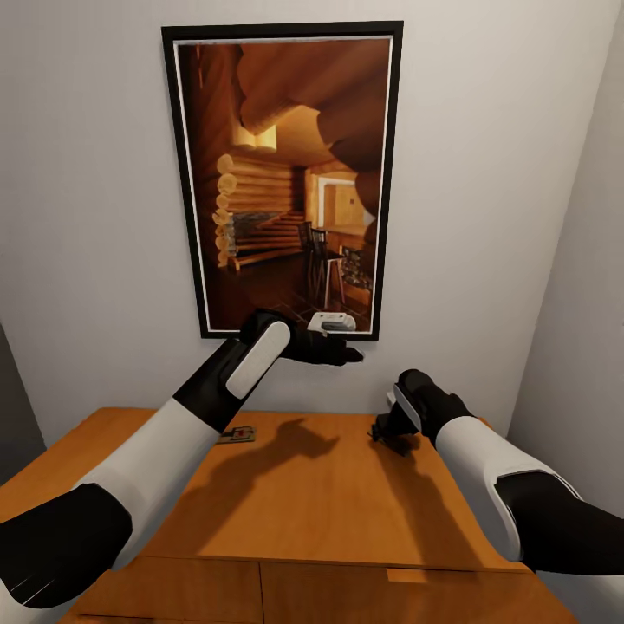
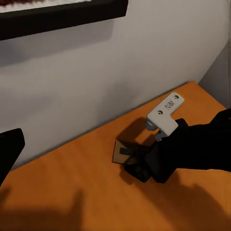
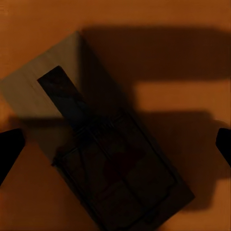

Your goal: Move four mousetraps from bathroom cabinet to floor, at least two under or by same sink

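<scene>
From our head view, our left gripper [image 1: 342,351] hangs raised before a black-framed picture of a log cabin interior [image 1: 282,173]; we cannot tell its state. A small flat brown wooden mousetrap [image 1: 237,433] lies on the orange-brown wooden cabinet's worktop [image 1: 312,494] near the wall.

In our left wrist view, our right gripper [image 2: 137,161] sits low over a second mousetrap [image 2: 121,151].

In our right wrist view, dark fingertips [image 3: 9,149] stand apart, either side of that trap [image 3: 110,144].

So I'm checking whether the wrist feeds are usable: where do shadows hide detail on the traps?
Right wrist view: the mousetrap lies in heavy shadow, its metal parts barely legible. Left wrist view: the right tool casts shadow over that trap. Head view: the left arm shadows the cabinet, but the other mousetrap stays lit.
</scene>
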You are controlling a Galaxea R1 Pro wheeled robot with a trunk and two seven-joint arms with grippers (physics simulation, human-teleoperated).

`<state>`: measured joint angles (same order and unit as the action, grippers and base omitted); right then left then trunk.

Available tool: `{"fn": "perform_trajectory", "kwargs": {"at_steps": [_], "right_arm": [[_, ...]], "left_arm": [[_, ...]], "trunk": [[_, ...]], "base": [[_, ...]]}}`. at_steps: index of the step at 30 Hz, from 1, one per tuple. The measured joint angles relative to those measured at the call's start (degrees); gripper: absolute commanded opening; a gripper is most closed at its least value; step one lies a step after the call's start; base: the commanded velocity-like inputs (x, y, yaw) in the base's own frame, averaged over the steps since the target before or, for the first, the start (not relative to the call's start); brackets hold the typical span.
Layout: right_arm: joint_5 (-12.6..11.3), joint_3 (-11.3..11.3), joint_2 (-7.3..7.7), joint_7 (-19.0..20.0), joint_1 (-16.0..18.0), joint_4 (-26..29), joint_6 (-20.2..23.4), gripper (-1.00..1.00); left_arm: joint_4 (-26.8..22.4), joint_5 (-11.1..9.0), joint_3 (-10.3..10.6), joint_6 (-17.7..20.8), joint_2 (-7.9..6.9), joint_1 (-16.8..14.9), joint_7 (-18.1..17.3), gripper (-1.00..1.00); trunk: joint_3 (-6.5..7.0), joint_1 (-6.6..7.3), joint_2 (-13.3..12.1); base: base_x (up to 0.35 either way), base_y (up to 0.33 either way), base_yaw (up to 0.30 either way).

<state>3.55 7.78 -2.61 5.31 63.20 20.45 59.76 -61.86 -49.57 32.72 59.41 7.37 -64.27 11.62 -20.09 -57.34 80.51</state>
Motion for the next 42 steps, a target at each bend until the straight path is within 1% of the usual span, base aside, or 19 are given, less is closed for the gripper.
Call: {"fn": "perform_trajectory", "kwargs": {"at_steps": [9,17,24,28,32,42], "right_arm": [[-0.5,-0.1,-0.06,1.5,0.0,-0.2,0.0,1.00],[-0.8,-0.1,0.06,3.0,0.0,-0.4,0.0,1.00],[-1.2,-0.2,0.24,3.5,0.0,-0.5,0.0,1.00],[-1.8,-0.2,0.32,3.7,0.0,0.5,0.1,1.00],[-1.7,-0.1,0.35,3.7,0.0,1.5,0.1,1.00],[-1.9,-0.2,0.44,3.8,0.0,1.5,0.1,1.00]], "left_arm": [[-2.3,-0.1,0.1,0.0,-0.07,0.0,0.0,1.00],[-2.6,-0.2,0.1,0.0,-0.07,0.0,0.0,1.00],[-2.5,-0.3,0.1,0.0,-0.07,0.0,0.0,1.00],[-2.4,-0.3,0.2,0.0,-0.07,0.0,0.0,1.00],[-2.4,-0.3,0.2,0.0,-0.08,0.0,0.0,1.00],[-2.6,-0.3,0.2,0.0,-0.07,0.0,0.0,1.00]], "trunk": [[0.00,0.00,0.0],[0.00,0.00,0.0],[0.00,0.00,0.0],[-0.71,-0.87,1.6],[-1.43,-1.75,3.2],[-1.44,-1.76,3.2]], "base": [[0.000,0.000,0.000],[0.000,0.000,0.000],[0.000,0.000,0.000],[0.000,0.000,0.000],[0.000,0.000,0.000],[0.000,0.000,0.000]]}}
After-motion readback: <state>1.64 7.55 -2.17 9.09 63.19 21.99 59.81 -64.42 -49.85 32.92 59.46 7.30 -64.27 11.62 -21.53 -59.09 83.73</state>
